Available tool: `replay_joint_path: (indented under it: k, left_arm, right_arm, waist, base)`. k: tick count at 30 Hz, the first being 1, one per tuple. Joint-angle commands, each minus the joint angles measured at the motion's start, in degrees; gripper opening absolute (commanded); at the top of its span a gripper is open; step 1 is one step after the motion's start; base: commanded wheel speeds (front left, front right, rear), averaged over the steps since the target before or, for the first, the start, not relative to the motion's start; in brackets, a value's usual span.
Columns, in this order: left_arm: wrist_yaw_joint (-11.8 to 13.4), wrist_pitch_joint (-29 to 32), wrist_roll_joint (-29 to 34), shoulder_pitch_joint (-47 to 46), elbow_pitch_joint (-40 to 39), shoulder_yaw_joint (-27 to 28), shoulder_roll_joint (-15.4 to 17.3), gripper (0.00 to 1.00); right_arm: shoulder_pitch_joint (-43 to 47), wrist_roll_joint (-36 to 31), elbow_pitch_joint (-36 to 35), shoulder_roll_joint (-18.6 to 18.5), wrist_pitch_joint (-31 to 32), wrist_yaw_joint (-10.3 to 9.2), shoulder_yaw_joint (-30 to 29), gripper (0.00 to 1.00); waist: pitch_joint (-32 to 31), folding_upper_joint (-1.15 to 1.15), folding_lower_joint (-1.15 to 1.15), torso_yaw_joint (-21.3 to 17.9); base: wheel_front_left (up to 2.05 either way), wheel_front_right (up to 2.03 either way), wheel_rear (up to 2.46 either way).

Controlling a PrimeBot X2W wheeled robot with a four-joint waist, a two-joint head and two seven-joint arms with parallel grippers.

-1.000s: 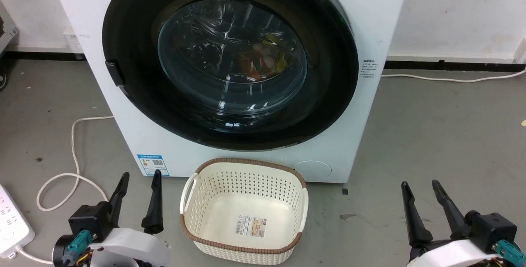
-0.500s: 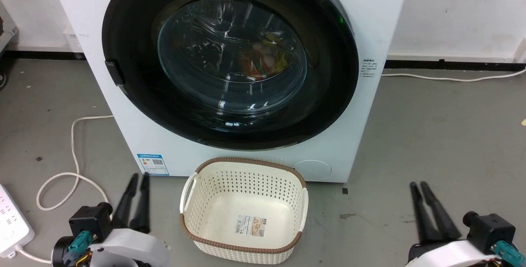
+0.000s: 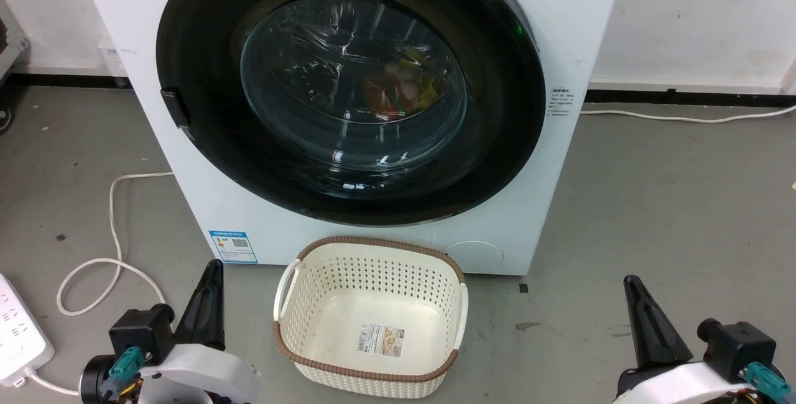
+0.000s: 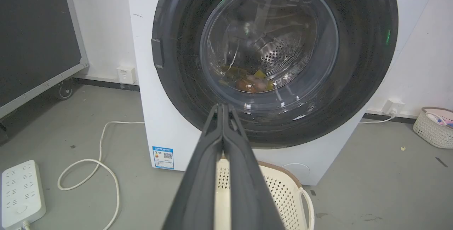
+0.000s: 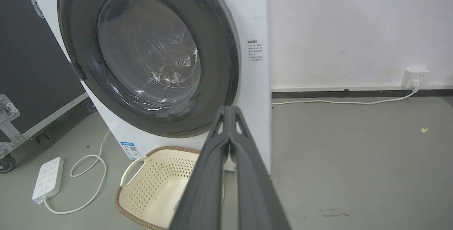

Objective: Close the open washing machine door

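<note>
We see our left claw point(image 3: 213, 265) at seven o'clock and right claw point(image 3: 632, 281) at five, both closed empty, facing the shut door point(image 3: 504, 130).

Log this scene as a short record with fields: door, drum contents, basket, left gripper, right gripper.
door: washing machine door looks shut, flush with the washing machine
drum contents: colourful laundry seen through the door
basket: empty, on the floor before the washing machine
left gripper: shut, holding nothing
right gripper: shut, holding nothing
</note>
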Motion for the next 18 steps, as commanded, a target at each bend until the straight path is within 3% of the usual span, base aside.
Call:
replay_joint_path:
  k: [1,18]
  left_arm:
    - [-0.3,0.3,0.9,0.3,-0.4,0.3,-0.6,0.0]
    - [-0.5,1.7,3.7,0.7,-1.5,1.2,-1.9,0.0]
  right_arm:
    - [-0.3,-0.6,-0.3,0.0,0.4,0.0,0.0,0.0]
    - [-0.6,-2.2,-0.8,0.0,1.5,-0.01,0.1,0.0]
  waist:
    - [0.0,0.0,0.0,0.1]
    - [0.3,0.0,0.0,0.5]
  base:
    - [0.0,0.0,0.0]
    - [0.0,0.0,0.0]
